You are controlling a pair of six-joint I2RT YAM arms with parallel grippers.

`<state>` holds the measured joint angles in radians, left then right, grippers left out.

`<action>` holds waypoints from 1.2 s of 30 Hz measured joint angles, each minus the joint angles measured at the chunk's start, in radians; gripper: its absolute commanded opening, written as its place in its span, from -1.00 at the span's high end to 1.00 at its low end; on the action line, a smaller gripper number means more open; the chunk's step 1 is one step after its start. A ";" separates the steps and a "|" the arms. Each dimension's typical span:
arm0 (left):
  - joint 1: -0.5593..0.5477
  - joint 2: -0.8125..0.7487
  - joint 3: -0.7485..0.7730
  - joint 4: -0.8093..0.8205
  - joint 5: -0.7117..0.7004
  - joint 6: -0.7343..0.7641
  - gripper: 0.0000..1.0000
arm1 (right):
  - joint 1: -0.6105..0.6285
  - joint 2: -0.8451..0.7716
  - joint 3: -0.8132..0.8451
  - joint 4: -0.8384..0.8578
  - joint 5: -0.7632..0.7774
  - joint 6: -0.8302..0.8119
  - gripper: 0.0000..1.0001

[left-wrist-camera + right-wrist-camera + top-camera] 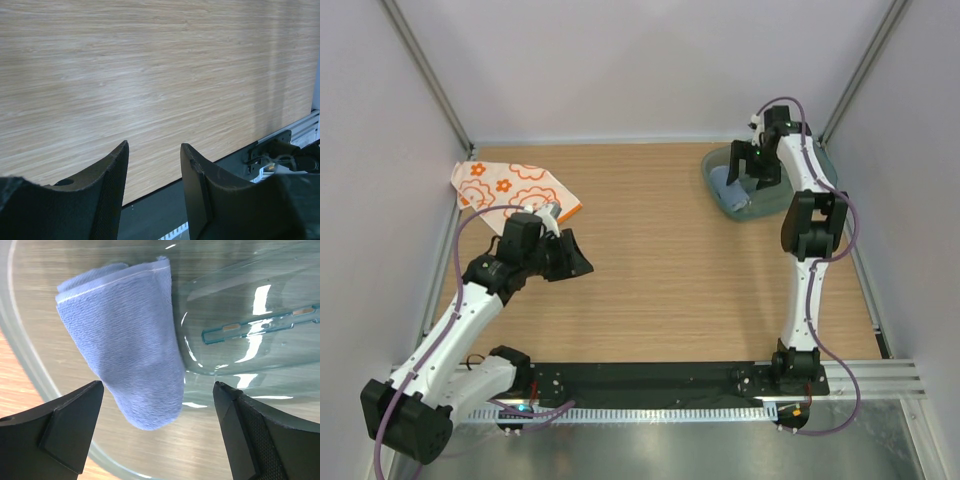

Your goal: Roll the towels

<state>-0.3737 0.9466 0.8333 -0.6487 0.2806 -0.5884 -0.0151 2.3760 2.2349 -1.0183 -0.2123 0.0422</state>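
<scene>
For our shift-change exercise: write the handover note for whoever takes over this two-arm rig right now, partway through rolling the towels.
Left gripper: open, empty, over bare table just in front of the orange-flower towel.
Right gripper: wide open, empty, above the light blue towel.
Light blue towel: rolled, lying in the translucent teal tray at the far right.
Orange-flower towel: lying loose at the far left of the table, not rolled.
Done: blue towel rolled and in the tray.
Left: roll the orange-flower towel.

One orange-print towel (510, 185), one blue towel (125, 345), one tray (225, 285), two arms (460, 310) (807, 280).
</scene>
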 measured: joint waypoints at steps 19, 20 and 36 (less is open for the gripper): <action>0.003 0.037 0.006 -0.011 -0.124 -0.034 -0.01 | 0.063 -0.347 -0.091 0.051 -0.007 0.090 -0.99; 0.010 0.070 0.016 -0.019 -0.142 -0.042 -0.01 | 0.089 -0.410 -0.146 0.077 -0.004 0.101 -1.00; 0.481 0.483 0.238 -0.051 -0.338 -0.177 -0.33 | 0.485 -0.861 -0.958 0.361 -0.069 0.373 -1.00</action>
<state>0.1070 1.4292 1.0710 -0.6998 -0.0578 -0.7658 0.4702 1.5146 1.2774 -0.6575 -0.2813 0.4152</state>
